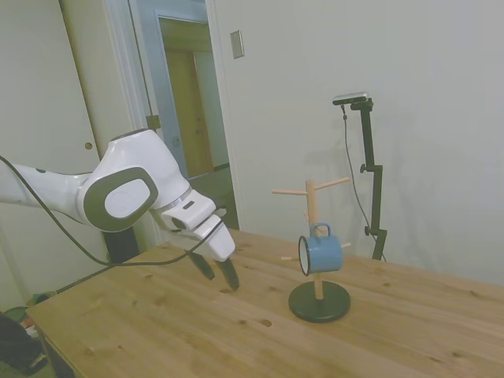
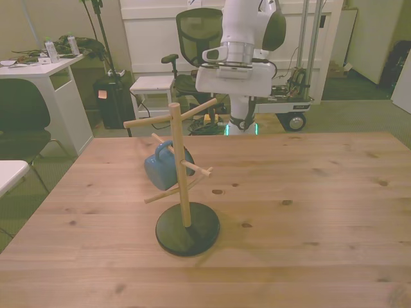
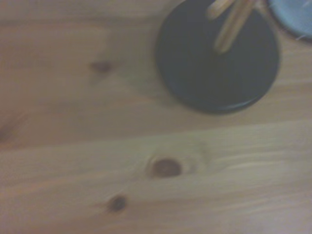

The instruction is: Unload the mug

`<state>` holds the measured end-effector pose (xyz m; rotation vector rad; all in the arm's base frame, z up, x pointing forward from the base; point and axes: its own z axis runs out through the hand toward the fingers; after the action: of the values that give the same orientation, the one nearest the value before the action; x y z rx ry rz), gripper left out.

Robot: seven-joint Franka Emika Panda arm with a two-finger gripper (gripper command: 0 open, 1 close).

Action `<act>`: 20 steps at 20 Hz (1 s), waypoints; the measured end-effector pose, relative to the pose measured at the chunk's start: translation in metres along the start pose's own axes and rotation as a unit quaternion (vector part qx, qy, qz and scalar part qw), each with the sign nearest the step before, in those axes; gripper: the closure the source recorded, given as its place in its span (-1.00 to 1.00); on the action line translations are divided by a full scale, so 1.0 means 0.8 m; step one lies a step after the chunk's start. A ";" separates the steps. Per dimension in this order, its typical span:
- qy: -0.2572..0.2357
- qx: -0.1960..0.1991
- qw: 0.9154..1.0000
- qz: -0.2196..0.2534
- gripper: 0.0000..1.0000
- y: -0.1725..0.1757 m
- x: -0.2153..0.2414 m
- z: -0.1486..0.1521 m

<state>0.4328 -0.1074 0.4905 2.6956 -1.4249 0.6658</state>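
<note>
nothing unloaded yet: mug (image 1: 323, 253) hangs by its handle on a low peg of the wooden peg stand (image 1: 312, 211), mouth turned sideways, body close against the post above the dark round base (image 3: 217, 63). gripper (image 1: 218, 272) hovers high above the desk (image 1: 157, 331), well apart from the stand, jaws released and grasping nothing. all left to do: close the gap, take hold of the mug, slide it off the peg, set it down.

plenty of bare wood around the stand on every side, most of it on the front view's right. pegs stick out at several heights above and beside the mug, so likely little room right there; probably best drawn out along its own peg. desk edges far from the stand.
</note>
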 end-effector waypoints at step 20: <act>0.217 0.029 0.973 0.073 -1.00 -0.029 0.088 0.075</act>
<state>0.5078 -0.1621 0.4666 2.2921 -1.5036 1.2306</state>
